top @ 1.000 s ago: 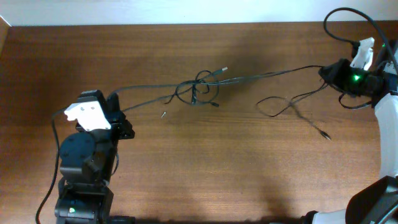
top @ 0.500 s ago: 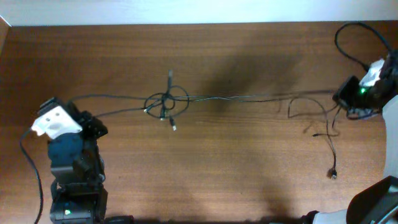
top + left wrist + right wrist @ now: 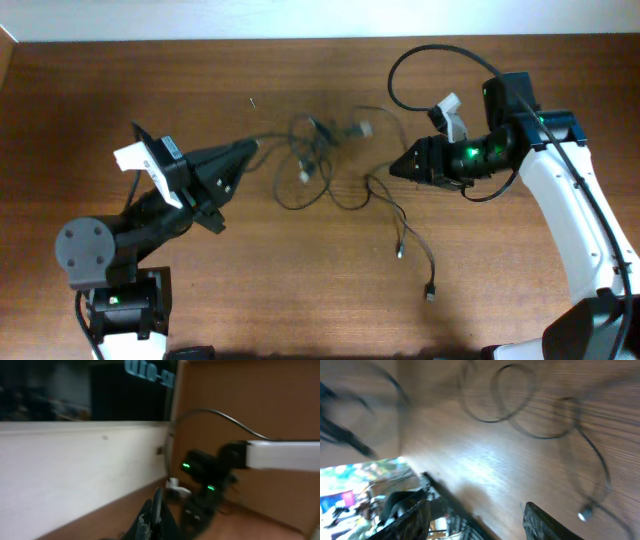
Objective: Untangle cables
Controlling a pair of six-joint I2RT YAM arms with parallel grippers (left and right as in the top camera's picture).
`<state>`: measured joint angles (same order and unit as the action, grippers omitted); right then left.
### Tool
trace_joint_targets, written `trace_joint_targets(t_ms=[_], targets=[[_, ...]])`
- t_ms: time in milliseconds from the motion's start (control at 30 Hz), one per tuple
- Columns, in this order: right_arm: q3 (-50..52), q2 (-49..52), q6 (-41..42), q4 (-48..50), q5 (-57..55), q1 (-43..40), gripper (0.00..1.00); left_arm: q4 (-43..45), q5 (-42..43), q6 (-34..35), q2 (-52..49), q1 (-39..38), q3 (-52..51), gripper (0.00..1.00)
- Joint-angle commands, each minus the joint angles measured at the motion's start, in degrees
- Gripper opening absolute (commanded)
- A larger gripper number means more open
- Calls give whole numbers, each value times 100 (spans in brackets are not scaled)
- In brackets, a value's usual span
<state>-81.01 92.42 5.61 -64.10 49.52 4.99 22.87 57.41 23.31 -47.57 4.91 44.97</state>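
The cables [image 3: 312, 150] hang loosely tangled over the middle of the table [image 3: 300, 290], between both arms. The left tool [image 3: 250, 148] is clenched on one strand; the right tool [image 3: 393, 171], fingers spread, is released just beside them.

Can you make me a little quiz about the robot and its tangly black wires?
1. True or false: the thin black cables hang in a loose tangle above the middle of the brown wooden table.
2. In its own wrist view, the right gripper has its fingers: A) spread apart with nothing between them, B) pinched on a plug, C) out of view.
3. Fill in the blank: the small plug at the end of the trailing cable is on the robot's ____ side of the table.

Key: 1 true; 2 A; 3 right.
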Motion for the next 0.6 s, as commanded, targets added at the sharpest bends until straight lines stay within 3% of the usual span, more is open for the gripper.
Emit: trace_joint_targets(t_ms=[0,167,267,300,500,533,567], targets=[[-63,-31,-70,306,852,358,60,42,625,411,0,13,52,0],[-63,-22,50,1478,1239,1095,65,44,627,411,0,13,52,0],[-63,-11,1827,2181,304,1683,58,44,649,411,0,13,52,0],[-63,-11,2931,2218,-238,1851,58,44,645,411,0,13,52,0],[-52,33,5700,2409,-1484,2817,63,-162,162,476,0,13,52,0],[-52,33,5842,2417,-1480,2955,61,-514,-125,474,0,13,52,0],[-52,33,5853,2496,-1438,3040,48,-833,-330,472,0,13,52,0]])
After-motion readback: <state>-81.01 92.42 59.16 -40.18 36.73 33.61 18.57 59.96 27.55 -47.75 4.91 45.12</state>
